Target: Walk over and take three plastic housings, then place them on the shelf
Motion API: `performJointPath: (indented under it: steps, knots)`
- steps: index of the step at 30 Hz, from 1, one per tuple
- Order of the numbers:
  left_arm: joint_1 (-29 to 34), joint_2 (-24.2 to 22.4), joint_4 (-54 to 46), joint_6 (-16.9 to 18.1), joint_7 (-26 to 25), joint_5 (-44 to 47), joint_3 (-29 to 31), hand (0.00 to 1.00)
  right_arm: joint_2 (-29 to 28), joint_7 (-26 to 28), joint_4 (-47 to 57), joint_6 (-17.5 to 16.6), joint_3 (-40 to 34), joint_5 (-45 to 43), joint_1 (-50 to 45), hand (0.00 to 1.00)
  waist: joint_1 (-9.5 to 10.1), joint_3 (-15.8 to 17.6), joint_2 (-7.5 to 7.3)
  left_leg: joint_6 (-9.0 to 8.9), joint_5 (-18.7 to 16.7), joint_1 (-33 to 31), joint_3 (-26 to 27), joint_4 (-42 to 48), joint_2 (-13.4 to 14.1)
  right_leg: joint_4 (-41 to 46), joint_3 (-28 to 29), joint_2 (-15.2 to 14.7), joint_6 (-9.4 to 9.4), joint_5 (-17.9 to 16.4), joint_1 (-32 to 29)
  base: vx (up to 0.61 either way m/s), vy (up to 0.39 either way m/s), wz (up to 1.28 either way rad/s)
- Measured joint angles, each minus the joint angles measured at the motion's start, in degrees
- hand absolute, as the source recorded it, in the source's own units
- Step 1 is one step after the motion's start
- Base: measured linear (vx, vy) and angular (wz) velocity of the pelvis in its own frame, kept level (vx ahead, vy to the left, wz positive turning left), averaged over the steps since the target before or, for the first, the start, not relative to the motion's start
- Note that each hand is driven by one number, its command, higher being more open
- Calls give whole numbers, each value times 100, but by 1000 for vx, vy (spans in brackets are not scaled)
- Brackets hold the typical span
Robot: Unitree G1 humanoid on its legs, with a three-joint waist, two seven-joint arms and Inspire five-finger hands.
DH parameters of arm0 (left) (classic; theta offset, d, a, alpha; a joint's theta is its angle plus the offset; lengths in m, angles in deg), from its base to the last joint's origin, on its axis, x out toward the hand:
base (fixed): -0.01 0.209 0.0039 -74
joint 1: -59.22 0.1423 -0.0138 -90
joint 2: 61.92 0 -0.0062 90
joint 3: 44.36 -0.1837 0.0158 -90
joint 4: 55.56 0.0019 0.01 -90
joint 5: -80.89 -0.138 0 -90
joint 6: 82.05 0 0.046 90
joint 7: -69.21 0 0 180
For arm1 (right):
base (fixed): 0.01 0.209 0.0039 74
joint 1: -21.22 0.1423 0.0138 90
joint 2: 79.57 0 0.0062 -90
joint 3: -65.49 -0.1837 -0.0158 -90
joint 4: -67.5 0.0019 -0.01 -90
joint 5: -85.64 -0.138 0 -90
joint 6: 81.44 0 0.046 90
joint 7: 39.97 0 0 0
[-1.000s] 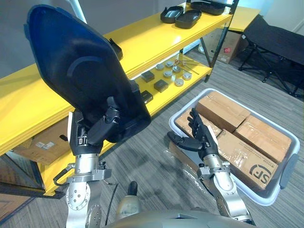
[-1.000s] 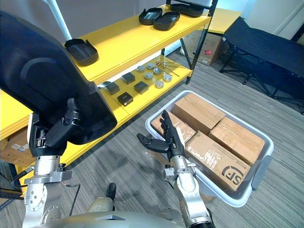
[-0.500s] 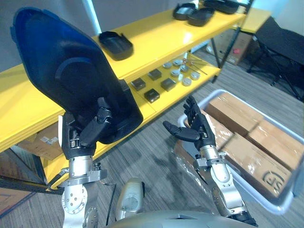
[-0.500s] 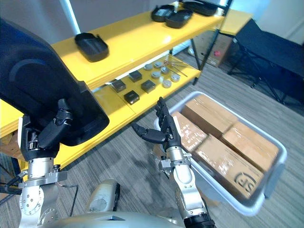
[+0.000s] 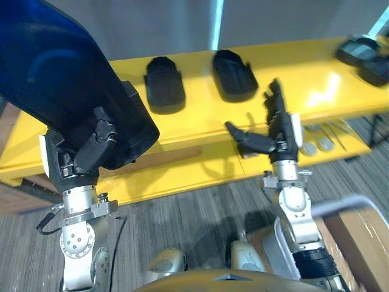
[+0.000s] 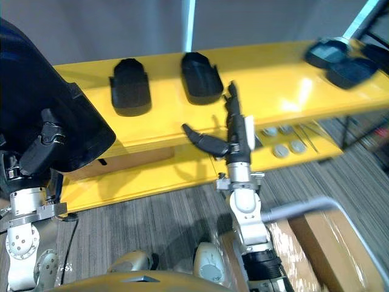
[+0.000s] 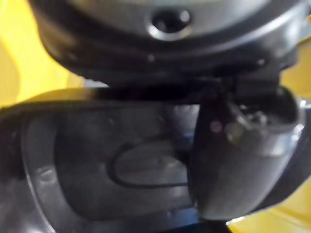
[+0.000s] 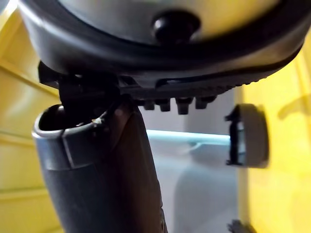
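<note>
You see the white bin holding cardboard boxes. Your left hand grips a large plastic housing. The right hand has straight fingers before the yellow shelf, where two housings lie.

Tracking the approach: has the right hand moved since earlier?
Yes: the right hand went from over the box bin to before the yellow shelf.
</note>
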Motion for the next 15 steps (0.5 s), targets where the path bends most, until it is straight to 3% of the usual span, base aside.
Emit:
performJointPath:
  steps: [1, 4, 10, 13, 15]
  knots:
    - [3, -85, 0, 4, 85, 39, -11, 0, 127, -58, 5, -106, -241, -6, 57, 100, 19, -36, 165, 7, 77, -41, 552, -190, 373, -177, -292, 98, -92, 21, 167, 254, -243, 107]
    - [-48, -96, -2, 7, 359, 177, -168, 0, 117, -204, 250, -157, -768, -2, 15, 100, -85, -30, 174, -46, 600, 181, 1721, -925, 770, -260, -833, 42, -209, -47, 480, 201, -205, 98]
    - [-48, -97, -6, 8, 392, 45, -487, 0, 12, 13, 1059, -531, -848, -21, -213, 100, -108, -25, 166, -24, 792, 426, 1813, -1287, 671, -392, -873, -41, -220, -60, 668, 66, -2, 15]
    - [18, -134, -16, 7, 335, 0, -474, 0, -120, 277, 1279, -554, -857, -137, -376, 100, -108, -23, 163, -1, 812, 417, 1837, -1296, 615, -448, -851, -88, -215, -64, 662, -10, 45, -3]
    - [8, -268, -39, 6, 334, -18, -487, 0, -276, 472, 1282, -548, -840, -325, -523, 100, -172, 57, 25, -98, 938, 139, 1748, -986, 405, -424, -858, -372, -186, -147, 640, -80, 86, 28]
